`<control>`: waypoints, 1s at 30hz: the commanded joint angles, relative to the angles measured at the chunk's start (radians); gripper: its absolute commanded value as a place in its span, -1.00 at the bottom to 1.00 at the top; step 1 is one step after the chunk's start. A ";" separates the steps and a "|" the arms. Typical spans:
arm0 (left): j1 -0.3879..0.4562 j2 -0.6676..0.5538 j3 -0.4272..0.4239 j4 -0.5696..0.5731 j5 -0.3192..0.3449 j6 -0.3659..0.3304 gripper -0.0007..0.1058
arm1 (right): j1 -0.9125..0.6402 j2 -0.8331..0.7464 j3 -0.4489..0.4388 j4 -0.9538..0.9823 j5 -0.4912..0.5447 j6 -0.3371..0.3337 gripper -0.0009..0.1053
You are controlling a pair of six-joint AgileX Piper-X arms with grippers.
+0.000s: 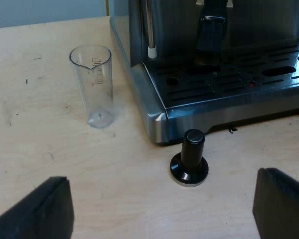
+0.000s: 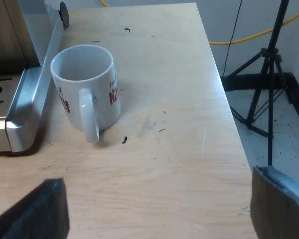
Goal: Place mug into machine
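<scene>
So the mug is sitting upright on the wooden table, just beside the espresso machine base, not on the drip tray. Its handle points back toward the right gripper, and there's red lettering on its side. That gripper's fingers are spread wide with nothing between them, and there's a good stretch of bare wood between them and the mug. On the side of the mug away from the machine, the table edge drops off to the floor, where a black tripod stands with a yellow cable behind it. The left wrist view gets the machine's front instead: the slotted drip tray, and the steam wand hanging over the tray's corner. A black-knobbed tamper stands upright on the table near the machine's front corner. The measuring glass is empty and upright, a bit apart from the machine's side. The left gripper is wide apart too, holding nothing, with the tamper just ahead of the gap between its fingers.
</scene>
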 commanded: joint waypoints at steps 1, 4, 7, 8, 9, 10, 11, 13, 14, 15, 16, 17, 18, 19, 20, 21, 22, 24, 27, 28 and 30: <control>0.000 -0.138 -0.002 -0.017 0.007 0.000 0.47 | -0.002 -0.038 -0.005 -0.012 -0.006 -0.012 0.46; 0.000 -0.138 -0.002 -0.017 0.007 0.000 0.47 | -0.002 -0.038 -0.005 -0.012 -0.006 -0.012 0.46; 0.000 -0.138 -0.002 -0.017 0.007 0.000 0.47 | -0.002 -0.038 -0.005 -0.012 -0.006 -0.012 0.46; 0.000 -0.138 -0.002 -0.017 0.007 0.000 0.47 | -0.002 -0.038 -0.005 -0.012 -0.006 -0.012 0.46; 0.000 -0.138 -0.002 -0.017 0.007 0.000 0.47 | -0.002 -0.038 -0.005 -0.012 -0.006 -0.012 0.46; 0.000 -0.138 -0.002 -0.017 0.007 -0.002 0.47 | -0.002 -0.038 -0.005 -0.012 -0.006 -0.012 0.46; 0.000 -0.138 -0.002 -0.017 0.007 -0.002 0.47 | -0.002 -0.038 -0.005 -0.012 -0.006 -0.012 0.46; 0.000 -0.138 -0.002 -0.017 0.007 -0.002 0.47 | -0.002 -0.038 -0.005 -0.012 -0.006 -0.012 0.46; 0.000 -0.138 -0.002 -0.017 0.007 -0.002 0.47 | -0.002 -0.038 -0.005 -0.012 -0.006 -0.012 0.46; 0.000 -0.138 -0.002 -0.017 0.007 -0.006 0.47 | -0.002 -0.038 -0.005 -0.012 -0.006 -0.012 0.46; 0.000 -0.138 -0.002 -0.017 0.007 -0.006 0.47 | -0.002 -0.038 -0.005 -0.012 -0.006 -0.012 0.46; 0.000 -0.138 -0.002 -0.017 0.007 -0.008 0.47 | -0.002 -0.038 -0.005 -0.012 -0.006 -0.012 0.46; 0.000 -0.138 -0.002 -0.017 0.007 -0.009 0.47 | -0.002 -0.038 -0.005 -0.012 -0.006 -0.012 0.46; 0.000 -0.138 -0.002 -0.017 0.007 -0.010 0.47 | -0.002 -0.038 -0.005 -0.012 -0.006 -0.012 0.46; 0.000 -0.138 -0.002 -0.017 0.007 -0.012 0.47 | -0.002 -0.038 -0.005 -0.012 -0.003 -0.012 0.46; 0.000 -0.138 -0.002 -0.017 0.007 -0.013 0.47 | -0.002 -0.038 -0.005 -0.012 -0.001 -0.012 0.46; 0.000 -0.138 -0.002 -0.019 0.007 -0.013 0.47 | -0.002 -0.038 -0.005 -0.012 -0.001 -0.012 0.46; 0.000 -0.136 -0.009 -0.019 0.007 -0.013 0.47 | -0.002 -0.038 -0.012 -0.012 -0.001 -0.012 0.46; 0.000 -0.125 -0.029 -0.019 0.007 -0.025 0.47 | -0.002 -0.038 -0.032 -0.012 -0.001 -0.012 0.46; -0.002 -0.116 -0.039 -0.024 0.007 -0.030 0.47 | -0.002 -0.038 -0.043 -0.012 -0.001 -0.012 0.46; -0.002 -0.101 -0.055 -0.029 0.007 -0.034 0.47 | -0.002 -0.036 -0.059 -0.012 -0.001 -0.012 0.46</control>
